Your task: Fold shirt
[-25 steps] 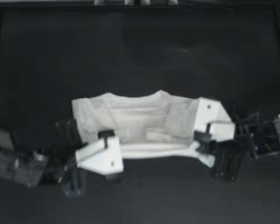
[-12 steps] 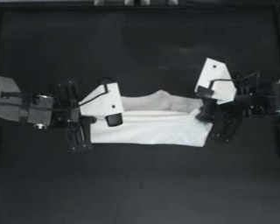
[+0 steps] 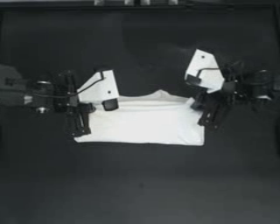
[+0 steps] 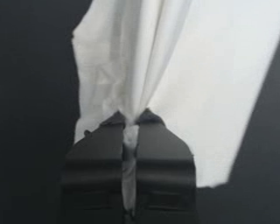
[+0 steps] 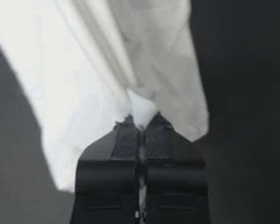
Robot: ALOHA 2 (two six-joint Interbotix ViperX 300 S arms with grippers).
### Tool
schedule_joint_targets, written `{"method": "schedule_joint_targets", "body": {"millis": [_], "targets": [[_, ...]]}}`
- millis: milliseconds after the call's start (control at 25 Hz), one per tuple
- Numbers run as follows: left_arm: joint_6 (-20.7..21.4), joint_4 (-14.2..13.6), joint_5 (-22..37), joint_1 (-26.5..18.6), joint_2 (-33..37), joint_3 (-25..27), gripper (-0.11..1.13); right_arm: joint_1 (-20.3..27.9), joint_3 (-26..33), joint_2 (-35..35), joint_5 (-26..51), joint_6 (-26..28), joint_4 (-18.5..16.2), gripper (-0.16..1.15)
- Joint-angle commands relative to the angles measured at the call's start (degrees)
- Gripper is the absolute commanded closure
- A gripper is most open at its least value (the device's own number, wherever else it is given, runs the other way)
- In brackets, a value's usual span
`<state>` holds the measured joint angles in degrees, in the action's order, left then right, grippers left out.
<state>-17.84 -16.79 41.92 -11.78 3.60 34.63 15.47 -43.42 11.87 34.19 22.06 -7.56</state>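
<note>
The shirt [image 3: 145, 120] lies mid-table, folded across, with the left gripper [image 4: 131, 119] and right gripper [image 5: 140, 118] each pinching cloth at its far corners, so the fold seems nearly laid; next likely comes lowering and releasing evenly.

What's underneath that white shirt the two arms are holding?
Only the dark table shows around the shirt. The left pincer and right pincer each pinch a bunch of cloth. Whatever lies beneath the folded layers is covered.

Dark table [image 3: 140, 183] — flat, matte (plain surface), dark frame rail [image 3: 140, 4] along far edge
</note>
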Motion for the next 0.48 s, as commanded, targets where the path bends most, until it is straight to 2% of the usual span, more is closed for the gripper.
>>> {"method": "schedule_joint_targets", "body": {"millis": [40,360,480], "targets": [[1.49,-0.18,-0.44,-2.37,-0.62,-0.18,0.97,3.43,0.62,-0.79,-1.93,-0.26,0.0,0.93],[4.92,-0.18,-2.29,-5.27,-4.83,-0.26,0.97,6.5,0.62,-5.27,-4.66,-0.79,-0.44,0.93],[5.27,-0.09,-3.34,-5.89,-5.71,-0.62,0.92,7.03,0.7,-7.38,-4.92,-0.79,-0.44,0.93]]}}
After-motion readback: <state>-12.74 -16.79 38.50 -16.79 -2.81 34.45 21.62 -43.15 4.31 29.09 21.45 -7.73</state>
